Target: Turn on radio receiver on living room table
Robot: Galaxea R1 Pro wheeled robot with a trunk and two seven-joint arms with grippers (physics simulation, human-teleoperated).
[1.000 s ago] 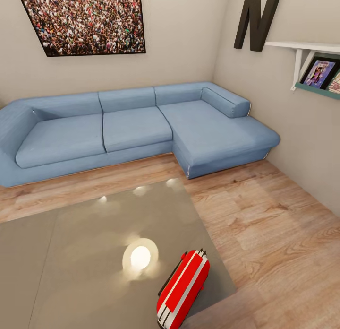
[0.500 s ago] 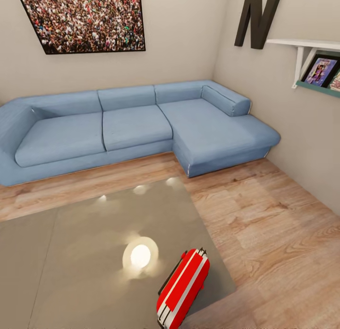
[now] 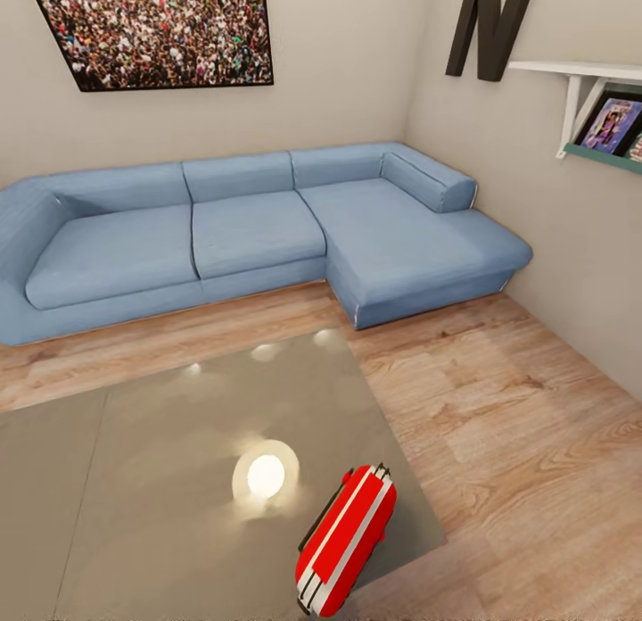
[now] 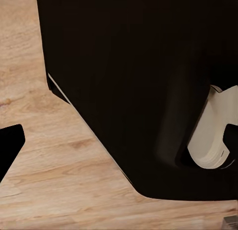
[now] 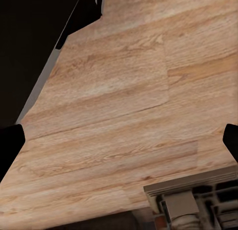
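The radio receiver (image 3: 348, 541), a bright red box with white edge bands and a thin wire handle, lies at the near right corner of the table (image 3: 160, 478), seen edge-on from above. The table's glossy grey-taupe top reflects a round lamp glow (image 3: 266, 475) just left of the radio. My right gripper (image 5: 119, 143) is open over bare wood floor, its black fingertips (image 5: 10, 145) at the two sides of its wrist view. My left gripper (image 4: 119, 145) hangs beside my dark body, with one black fingertip (image 4: 10, 145) showing far to the side.
A blue L-shaped sofa (image 3: 259, 233) runs along the far wall beyond the table, under a crowd photo (image 3: 156, 28). A black letter N (image 3: 486, 28) and a white shelf (image 3: 588, 72) hang on the right wall. Light wood floor (image 3: 499, 416) lies right of the table.
The whole head view has shifted slightly, so the camera has moved a little. The radio, table and sofa keep their places relative to each other.
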